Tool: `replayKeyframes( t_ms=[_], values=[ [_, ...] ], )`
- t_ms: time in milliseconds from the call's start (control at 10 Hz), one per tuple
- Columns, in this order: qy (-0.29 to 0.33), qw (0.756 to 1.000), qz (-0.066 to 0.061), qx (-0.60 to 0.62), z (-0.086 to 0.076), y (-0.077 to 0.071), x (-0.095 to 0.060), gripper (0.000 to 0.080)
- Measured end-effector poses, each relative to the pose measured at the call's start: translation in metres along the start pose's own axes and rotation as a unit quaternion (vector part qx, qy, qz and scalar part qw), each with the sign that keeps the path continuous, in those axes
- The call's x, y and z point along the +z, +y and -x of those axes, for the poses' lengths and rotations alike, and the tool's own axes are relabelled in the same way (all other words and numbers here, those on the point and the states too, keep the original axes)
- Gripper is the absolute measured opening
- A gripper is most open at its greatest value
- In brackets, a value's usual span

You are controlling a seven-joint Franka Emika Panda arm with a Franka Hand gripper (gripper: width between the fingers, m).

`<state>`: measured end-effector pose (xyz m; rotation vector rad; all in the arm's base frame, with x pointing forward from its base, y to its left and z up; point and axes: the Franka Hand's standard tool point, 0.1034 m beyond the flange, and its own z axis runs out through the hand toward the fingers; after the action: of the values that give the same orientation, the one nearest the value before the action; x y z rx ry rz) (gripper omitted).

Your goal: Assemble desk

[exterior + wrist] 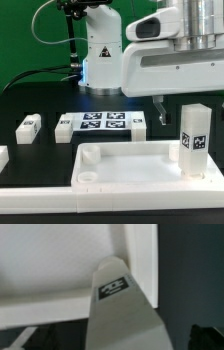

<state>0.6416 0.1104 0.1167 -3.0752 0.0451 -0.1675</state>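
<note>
Seating the leg post (193, 140) in a corner of the tabletop panel (125, 160) looks like the step in hand. To do it well, keep the post plumb over the corner, press straight down and turn it only about its own axis, so that it neither jams nor tips the panel.

The post stands upright at the lower right of the frame in the exterior view, on the panel's corner at the exterior view's right. Its long axis runs vertical, with the tagged face toward the camera and the foot down on the panel. The wrist view looks along the post (118, 303) to that corner, where its far end meets the rim.

The pincer's fingers stand either side of the post's top. One dark finger (160, 108) shows apart from the post, toward the exterior view's left. The pincer stands open.

The panel lies flat on the bench (40, 150), lower centre of the frame, with its long side across.
</note>
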Motion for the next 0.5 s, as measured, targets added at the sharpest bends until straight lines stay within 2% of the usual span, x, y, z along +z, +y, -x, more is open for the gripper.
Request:
replayKeyframes(
  t_ms=[200, 300, 400, 500],
  values=[
    [0.0, 1.0, 0.0, 0.012, 0.0004, 0.0003, 0.0005, 0.0649],
    [-0.001, 1.0, 0.0, 0.011, 0.0004, 0.0004, 0.0005, 0.0547],
    [-0.001, 0.999, -0.001, 0.033, 0.0005, 0.0, 0.0006, 0.0547],
    [-0.001, 0.997, -0.003, 0.075, 0.0005, -0.0005, 0.0006, 0.0365]
  ],
)
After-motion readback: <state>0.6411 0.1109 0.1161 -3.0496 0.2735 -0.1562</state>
